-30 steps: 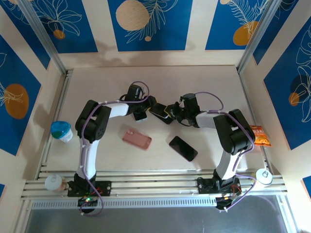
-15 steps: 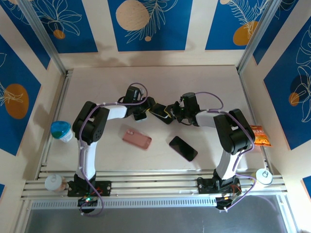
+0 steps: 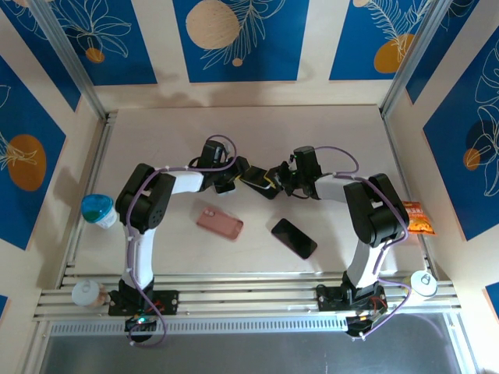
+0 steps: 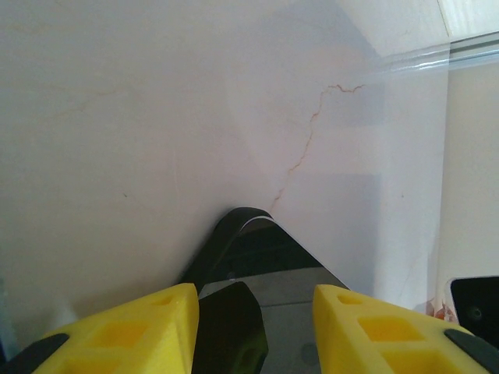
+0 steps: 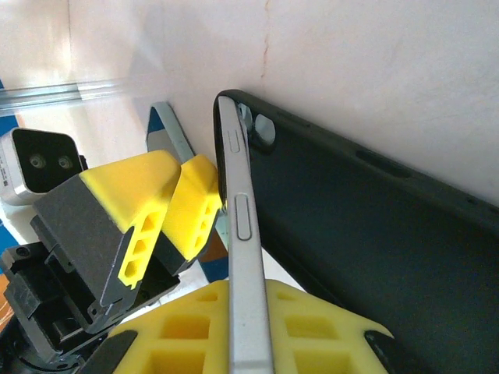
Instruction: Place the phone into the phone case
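The right tool [image 5: 248,315] is clenched on the silver-edged phone [image 5: 236,195], held on edge against the black phone case [image 5: 351,226]. The left tool [image 4: 253,312] straddles that pair's dark corner; I cannot tell whether it grips. Both meet mid-table [image 3: 327,132].

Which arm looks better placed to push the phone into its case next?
Right, probably: the right gripper is shut on the phone, edge against the dark case; the left gripper merely straddles the case's end.
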